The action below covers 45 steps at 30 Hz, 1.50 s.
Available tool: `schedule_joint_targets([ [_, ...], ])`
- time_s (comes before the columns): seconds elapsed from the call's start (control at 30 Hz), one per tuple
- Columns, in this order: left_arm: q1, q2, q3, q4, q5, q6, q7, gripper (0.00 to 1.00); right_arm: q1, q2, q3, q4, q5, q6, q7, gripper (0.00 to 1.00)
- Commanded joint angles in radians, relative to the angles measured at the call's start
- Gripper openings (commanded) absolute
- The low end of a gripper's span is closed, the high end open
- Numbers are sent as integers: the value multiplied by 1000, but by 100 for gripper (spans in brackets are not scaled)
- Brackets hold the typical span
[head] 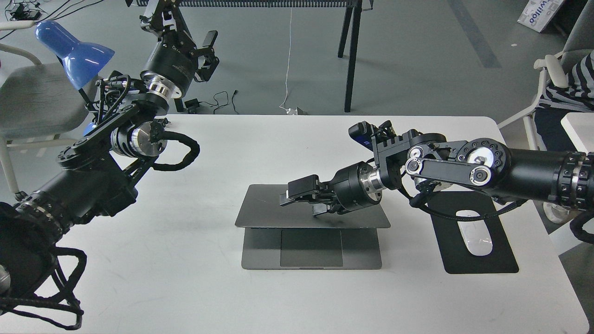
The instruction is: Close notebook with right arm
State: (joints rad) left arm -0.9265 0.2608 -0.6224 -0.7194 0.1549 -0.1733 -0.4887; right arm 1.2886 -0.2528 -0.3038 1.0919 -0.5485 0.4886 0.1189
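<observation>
The notebook (pixel 264 208), a slim grey metal laptop, lies in the middle of the white table (pixel 185 278). Its lid is tilted far forward over the keyboard, and only the trackpad (pixel 311 248) and front strip of the base still show. My right arm (pixel 464 169) reaches in from the right. My right gripper (pixel 299 204) rests on top of the lid near its middle, fingers apart and holding nothing. My left gripper (pixel 213 48) is raised beyond the table's far left edge, open and empty.
A white mouse (pixel 473 239) lies on a black mouse pad (pixel 492 260) right of the notebook, under my right arm's cable. A blue lamp (pixel 74 48) stands at the far left. A person sits at the far right (pixel 571 79).
</observation>
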Motion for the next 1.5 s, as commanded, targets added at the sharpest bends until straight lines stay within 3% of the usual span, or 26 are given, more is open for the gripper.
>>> schedule_joint_targets([
  [0.0, 0, 0, 0, 0, 0, 0, 0, 100, -47, 1, 0, -4, -33, 0, 1, 100],
  [0.7, 0, 0, 0, 0, -2, 0, 0, 100, -201, 23, -11, -93, -108, 0, 1, 100],
  [1.0, 0, 0, 0, 0, -2, 0, 0, 100, -115, 10, 57, -83, -93, 0, 2, 100],
  [1.17, 0, 0, 0, 0, -2, 0, 0, 100, -48, -62, 230, -90, -90, 0, 2, 100],
  [1.33, 0, 0, 0, 0, -2, 0, 0, 100, -74, -131, 617, -101, -90, -2, 2, 100],
  [1.47, 0, 0, 0, 0, -2, 0, 0, 100, -176, -149, 854, -106, -88, -62, 4, 100],
])
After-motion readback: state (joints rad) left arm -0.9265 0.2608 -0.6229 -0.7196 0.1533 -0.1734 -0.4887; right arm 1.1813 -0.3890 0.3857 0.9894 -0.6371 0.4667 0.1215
